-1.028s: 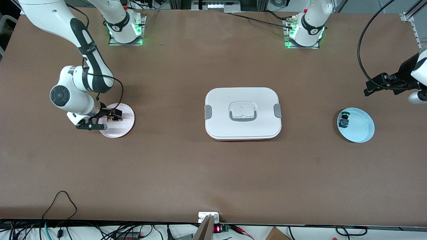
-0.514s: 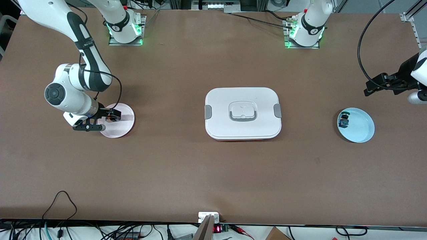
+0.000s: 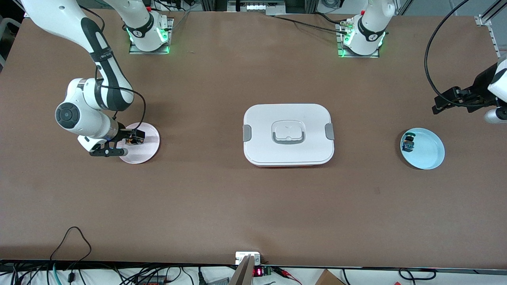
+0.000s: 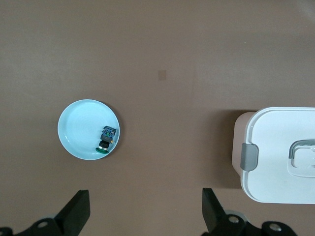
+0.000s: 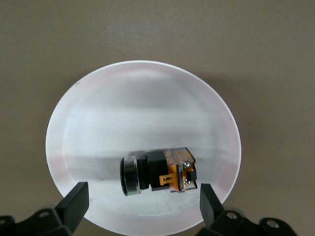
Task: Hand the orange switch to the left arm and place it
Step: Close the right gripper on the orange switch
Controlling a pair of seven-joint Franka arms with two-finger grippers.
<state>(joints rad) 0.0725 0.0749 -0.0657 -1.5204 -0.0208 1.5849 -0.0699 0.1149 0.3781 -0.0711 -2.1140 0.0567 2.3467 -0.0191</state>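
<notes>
The orange switch (image 3: 130,141) lies on its side on a pink plate (image 3: 149,145) at the right arm's end of the table. In the right wrist view the switch (image 5: 157,176) shows a black body, a silvery band and orange parts, resting on the plate (image 5: 142,108). My right gripper (image 3: 132,141) is low over the plate and open (image 5: 142,209), one finger to each side of the switch, with neither touching it. The white box (image 3: 288,134) stands mid-table. My left gripper (image 3: 437,107) is open and empty (image 4: 145,211) and waits over bare table.
A light blue plate (image 3: 427,152) near the left arm's end holds a small part with a green and blue top (image 3: 408,144). The left wrist view shows that plate (image 4: 78,123), that part (image 4: 106,139) and one end of the box (image 4: 280,157). Cables run along the table's near edge.
My right arm's wrist shifted slightly over the pink plate, with its gripper staying around the switch. The switch still lies on the plate. The left arm has not moved.
</notes>
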